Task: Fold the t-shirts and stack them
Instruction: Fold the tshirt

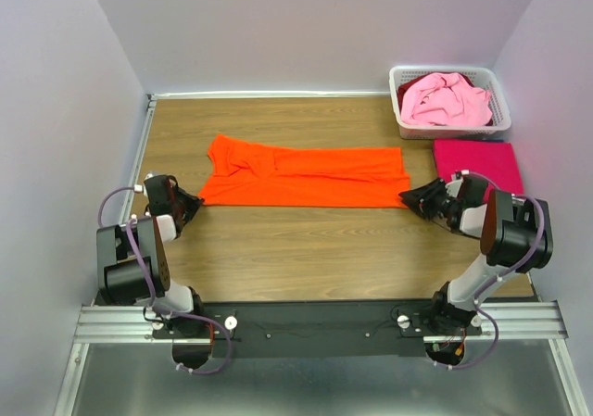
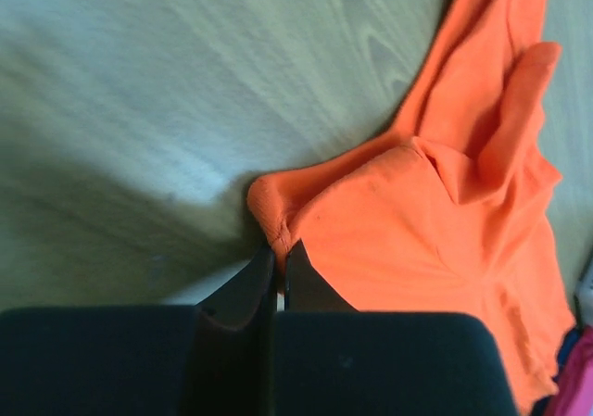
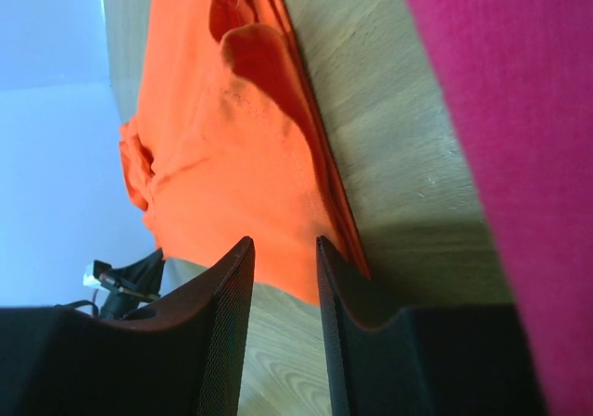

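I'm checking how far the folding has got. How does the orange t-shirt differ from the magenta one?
The orange t-shirt lies spread long across the table, rumpled at one end; the magenta t-shirt is a compact smooth rectangle beside the basket. The left gripper pinches the orange one's corner, and the partly closed right gripper sits at its other end; no gripper holds the magenta one. Both lie on the table.
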